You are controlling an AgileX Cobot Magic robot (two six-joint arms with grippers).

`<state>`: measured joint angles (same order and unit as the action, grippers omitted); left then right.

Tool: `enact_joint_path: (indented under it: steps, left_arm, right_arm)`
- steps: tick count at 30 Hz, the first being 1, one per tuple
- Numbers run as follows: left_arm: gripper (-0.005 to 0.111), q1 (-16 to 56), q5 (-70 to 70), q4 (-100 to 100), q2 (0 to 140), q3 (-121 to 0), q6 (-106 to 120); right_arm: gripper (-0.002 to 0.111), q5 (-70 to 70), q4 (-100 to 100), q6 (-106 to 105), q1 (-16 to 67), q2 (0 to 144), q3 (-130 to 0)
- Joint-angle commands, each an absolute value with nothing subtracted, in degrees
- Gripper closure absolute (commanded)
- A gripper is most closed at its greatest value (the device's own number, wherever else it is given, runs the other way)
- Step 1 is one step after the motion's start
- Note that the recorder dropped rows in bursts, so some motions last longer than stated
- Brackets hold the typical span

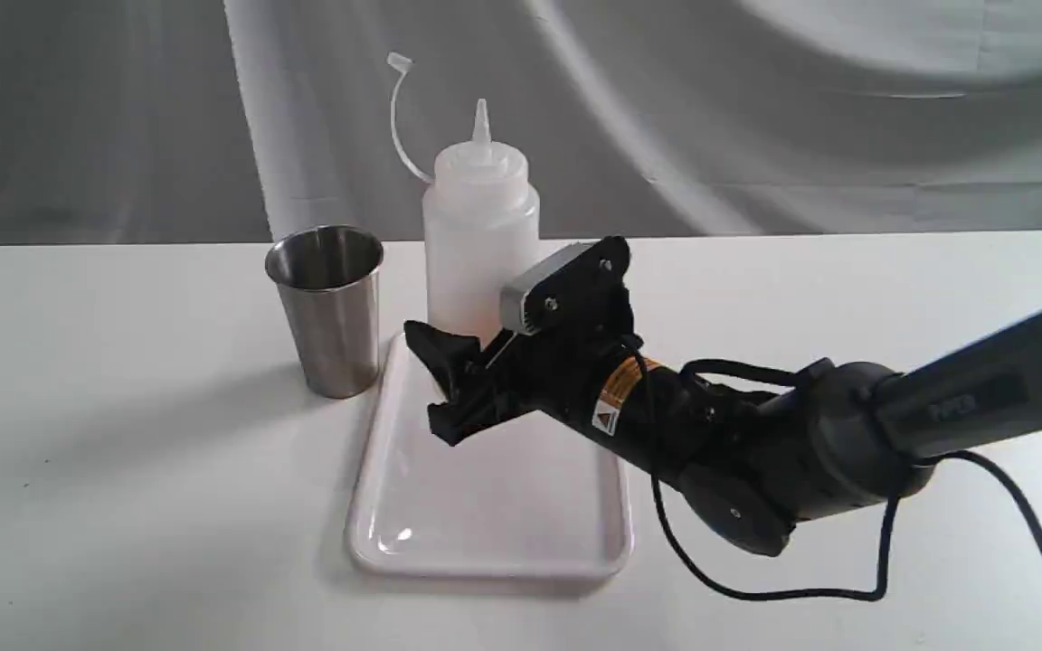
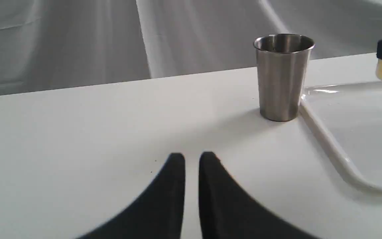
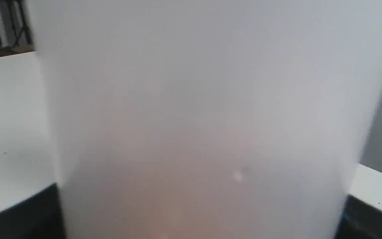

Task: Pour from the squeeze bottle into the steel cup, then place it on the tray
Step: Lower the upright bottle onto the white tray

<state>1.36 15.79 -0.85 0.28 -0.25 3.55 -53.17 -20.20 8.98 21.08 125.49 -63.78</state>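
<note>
Item 1, the squeeze bottle (image 1: 480, 235): upright in the air above the tray (image 1: 485, 506), amber liquid low inside.
Item 2, the steel cup (image 1: 326, 307): upright on the table (image 1: 123, 452), just beside the tray's far left corner.
Item 3, right gripper (image 1: 440, 384): fingers apart around the bottle's lower body. They are holding it up (the wrist view is mostly blur).
Item 4, left gripper (image 2: 191, 157): fingers nearly together, nothing between them.

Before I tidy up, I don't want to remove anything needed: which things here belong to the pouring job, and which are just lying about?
Job: squeeze bottle, steel cup, tray.
Not the job: white table, grey backdrop cloth, black cable.
</note>
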Motion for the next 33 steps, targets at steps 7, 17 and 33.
enact_joint_path:
  steps: [7, 17, 33]
  left_arm:
    - [0.098, 1.3, 15.2, -1.1, 0.0, 0.0, 3.5]
    - [0.098, 1.3, 15.2, -1.1, 0.0, 0.0, 3.5]
    - [0.098, 1.3, 15.2, -1.1, 0.0, 0.0, 3.5]
  right_arm:
    - [0.108, -56.5, -22.7, 9.5, 20.6, 128.2, -63.8]
    - [0.108, -61.4, -19.9, 9.3, 20.6, 132.3, -63.8]
    - [0.108, -62.1, -17.4, 6.0, 20.6, 135.3, -63.8]
